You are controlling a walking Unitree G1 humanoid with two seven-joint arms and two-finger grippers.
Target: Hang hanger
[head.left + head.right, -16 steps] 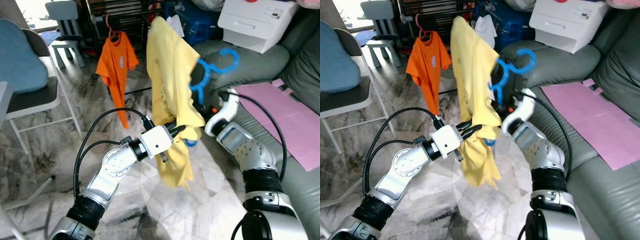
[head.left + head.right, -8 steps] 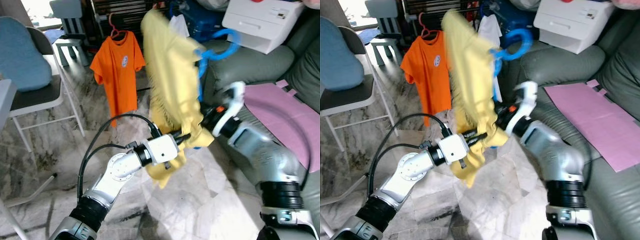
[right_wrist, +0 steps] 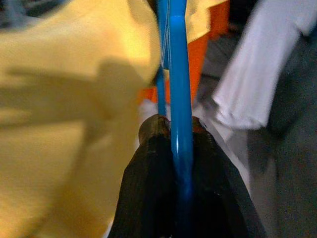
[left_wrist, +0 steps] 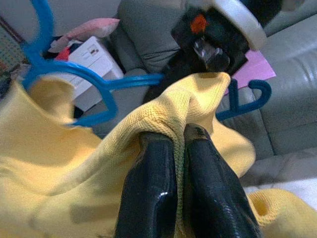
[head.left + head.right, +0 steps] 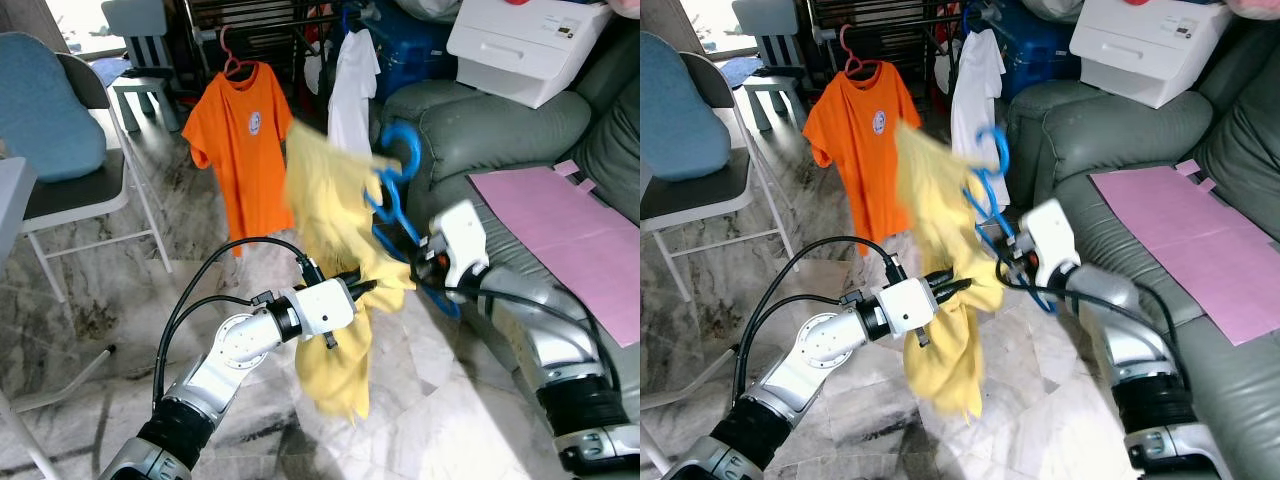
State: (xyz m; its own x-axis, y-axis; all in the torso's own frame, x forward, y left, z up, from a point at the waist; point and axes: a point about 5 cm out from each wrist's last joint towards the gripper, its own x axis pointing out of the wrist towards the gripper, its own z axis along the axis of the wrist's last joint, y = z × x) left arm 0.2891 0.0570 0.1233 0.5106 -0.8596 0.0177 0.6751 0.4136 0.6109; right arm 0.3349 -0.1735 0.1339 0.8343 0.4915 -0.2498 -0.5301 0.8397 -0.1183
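Blue plastic hanger [image 5: 395,195], draped with the yellow cotton shirt [image 5: 335,300], is now sitting lower than a second ago, away from the dark rack [image 5: 250,25]; you are still carrying. Right gripper [image 3: 173,131] is clamping the hanger's bar. Left gripper [image 4: 178,144] is pinching the shirt's hem, fingers closed.

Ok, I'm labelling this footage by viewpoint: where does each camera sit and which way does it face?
Left and right eye views: head, facing forward and down; both silver arms, yellow shirt, sofa.
Left wrist view: along the left gripper, shut on yellow shirt.
Right wrist view: along the right gripper, shut on the blue hanger.
Shared: shirt and hanger show in all views.
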